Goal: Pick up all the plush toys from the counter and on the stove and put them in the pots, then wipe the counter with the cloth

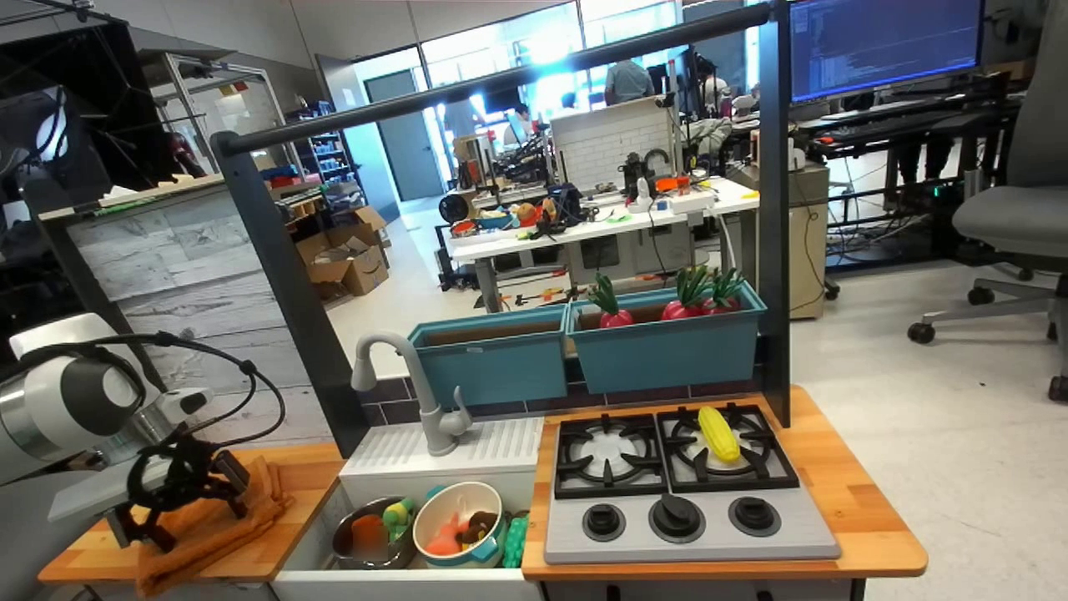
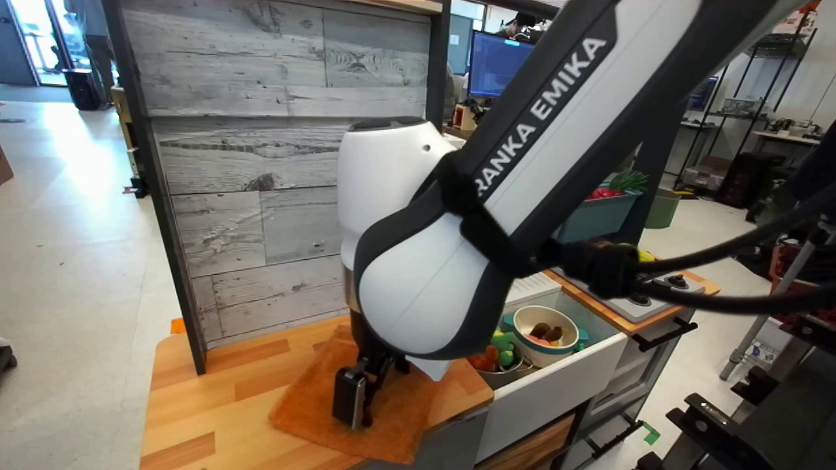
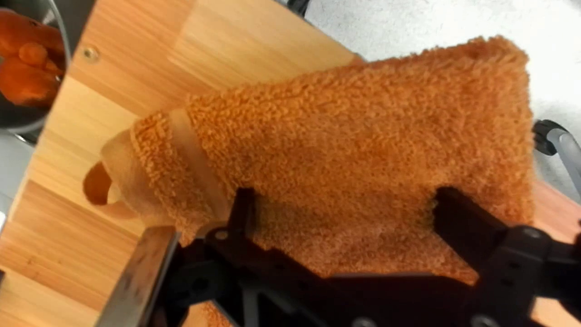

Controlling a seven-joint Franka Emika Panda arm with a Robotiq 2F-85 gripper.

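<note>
In an exterior view, found yellow plush toy (image 1: pixel 719 435) lying on stove (image 1: pixel 634 549); noted plush toys (image 1: pixel 398 515) inside steel pot (image 1: pixel 344 544) and cream-and-teal pot (image 1: pixel 448 504), both in sink (image 1: pixel 409 587). In an exterior view, observed orange cloth (image 2: pixel 307 399) spread on bench (image 2: pixel 209 398). In wrist view, recorded end effector (image 3: pixel 346 193) with jaws apart over orange cloth; could not confirm contact.

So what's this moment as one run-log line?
gripper: open over cloth, contact unclear | cloth: on counter | plush toys: several in pots | yellow toy: on stove
</note>
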